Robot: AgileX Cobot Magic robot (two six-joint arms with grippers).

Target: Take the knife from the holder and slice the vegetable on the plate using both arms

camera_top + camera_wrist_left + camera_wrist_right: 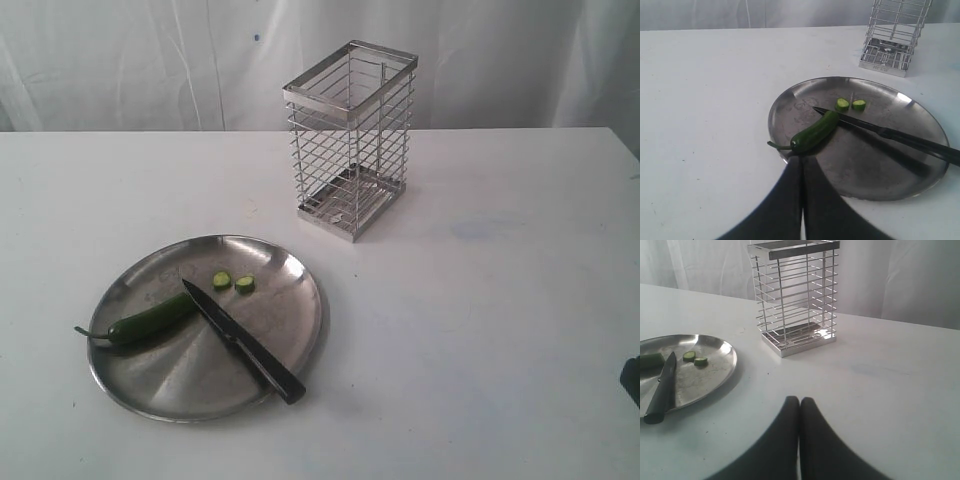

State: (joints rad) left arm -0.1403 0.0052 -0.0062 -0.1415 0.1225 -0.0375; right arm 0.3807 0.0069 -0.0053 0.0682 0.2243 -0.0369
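Note:
The steel plate lies at the table's front left. On it rests the dark green chili with two cut round slices beside it. The black knife lies across the plate, tip by the chili's cut end, handle over the rim. The chrome wire holder stands empty behind the plate. My left gripper is shut and empty, held high above the table, well back from the chili and the plate. My right gripper is shut and empty over bare table, away from the plate, knife and holder.
A white cloth backdrop hangs behind the white table. A dark part of the right arm shows at the exterior view's right edge. Bare table stretches to the right of the plate and in front of the holder.

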